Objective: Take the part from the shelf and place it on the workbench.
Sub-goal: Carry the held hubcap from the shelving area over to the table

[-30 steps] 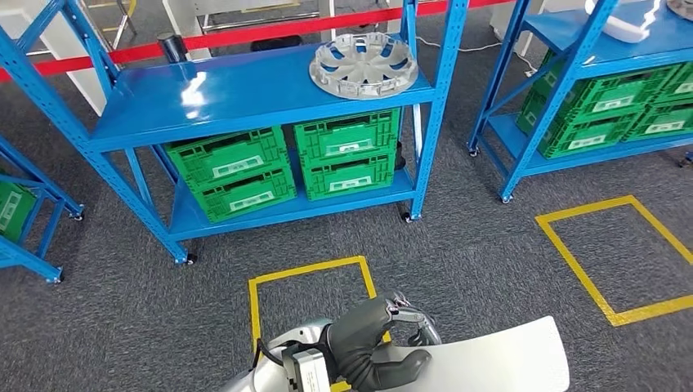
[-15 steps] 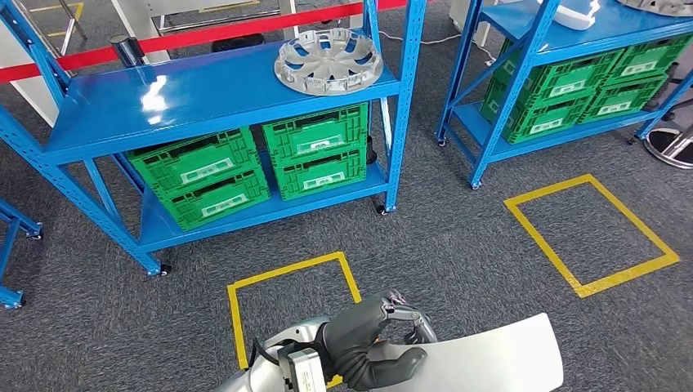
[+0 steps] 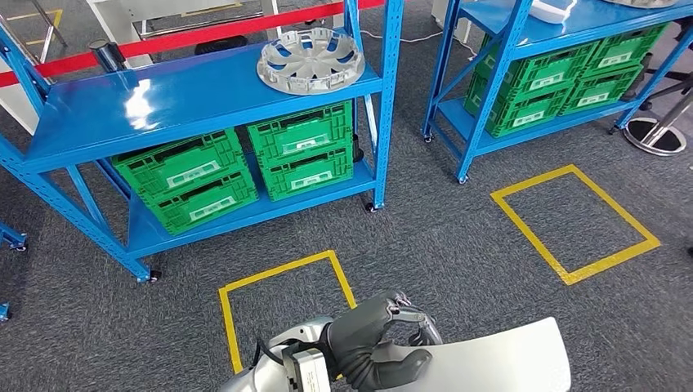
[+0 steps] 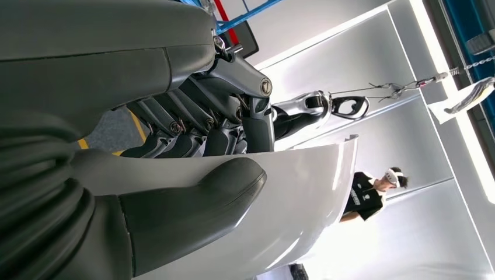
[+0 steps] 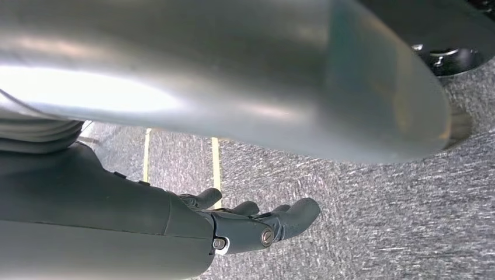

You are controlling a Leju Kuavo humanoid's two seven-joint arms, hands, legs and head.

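This is a workshop or factory storage area. Blue steel shelf racks on castors stand on grey carpet, their lower tiers stacked with labelled green plastic crates. A silver wheel cover lies on one shelf. Yellow tape squares mark the floor, and a red barrier tape runs behind.

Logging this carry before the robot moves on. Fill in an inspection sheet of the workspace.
Surface: grey carpet floor with two yellow taped squares; no workbench seen.
Job's things: white curved panel held at the robot's front.
Clutter: silver wheel cover on the blue shelf; green crates beneath.
Hands: left hand grips the panel's edge; right hand holds nothing, fingers extended, under the panel.
Cables: one on the floor behind the shelves.
Surroundings: second blue rack, red barrier tape, a person in the left wrist view.
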